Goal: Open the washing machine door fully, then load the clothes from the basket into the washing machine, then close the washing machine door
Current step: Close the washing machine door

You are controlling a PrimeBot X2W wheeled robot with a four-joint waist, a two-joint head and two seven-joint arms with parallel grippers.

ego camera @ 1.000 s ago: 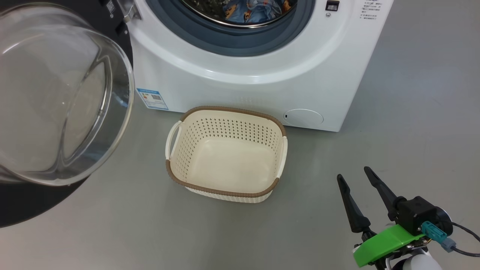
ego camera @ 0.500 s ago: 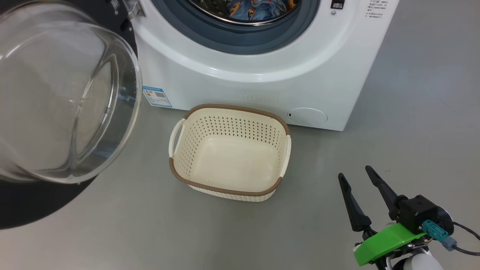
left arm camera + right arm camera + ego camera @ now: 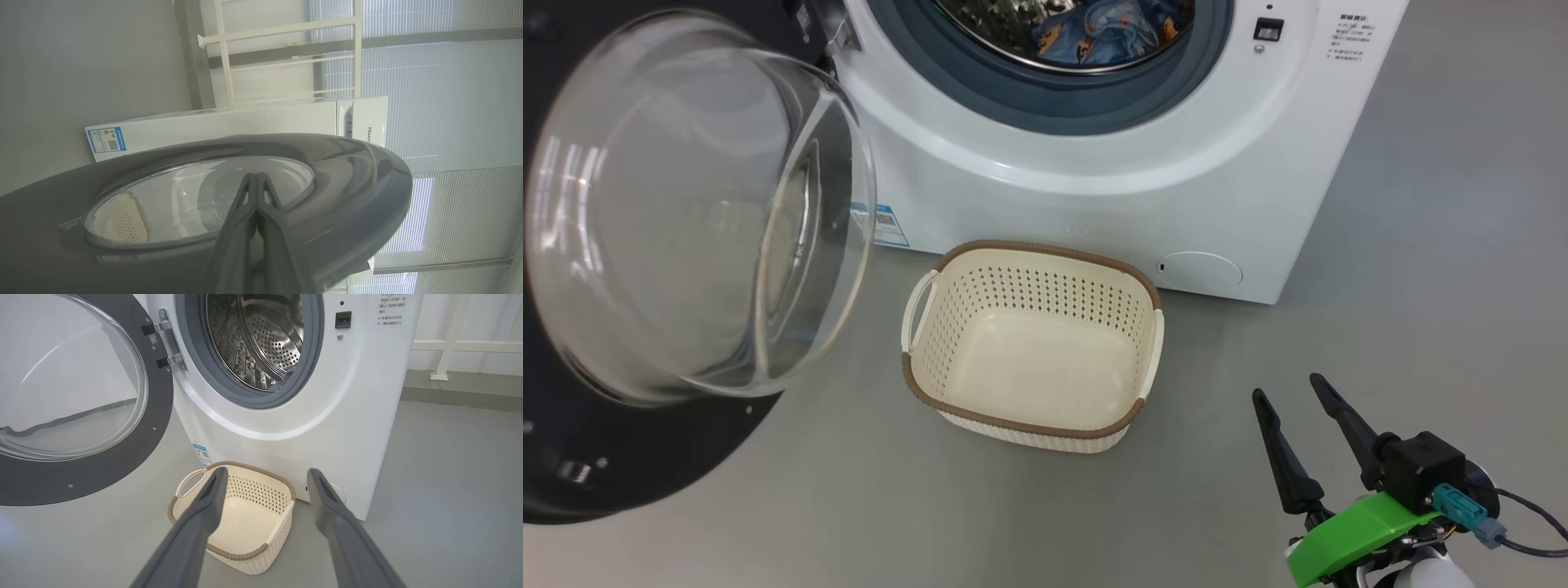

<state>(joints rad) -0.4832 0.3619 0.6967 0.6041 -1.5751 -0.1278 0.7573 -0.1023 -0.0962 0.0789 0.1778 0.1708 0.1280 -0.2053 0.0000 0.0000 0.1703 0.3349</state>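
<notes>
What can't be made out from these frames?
- clothes: head view, the top edge cuts them off; count unclear.
- blue sticker: head view, the washing machine door covers part of it; print too small to read.
- left gripper: left wrist view, its shut fingers overlap the door's outer face; whether they touch cannot be told.

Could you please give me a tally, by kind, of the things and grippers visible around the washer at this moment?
washing machine: 1
washing machine door, open: 1
basket, empty: 1
heap of clothes in the drum, pieces not countable: 1
grippers: 2, the left gripper shut, the right gripper open
total: 6
</notes>
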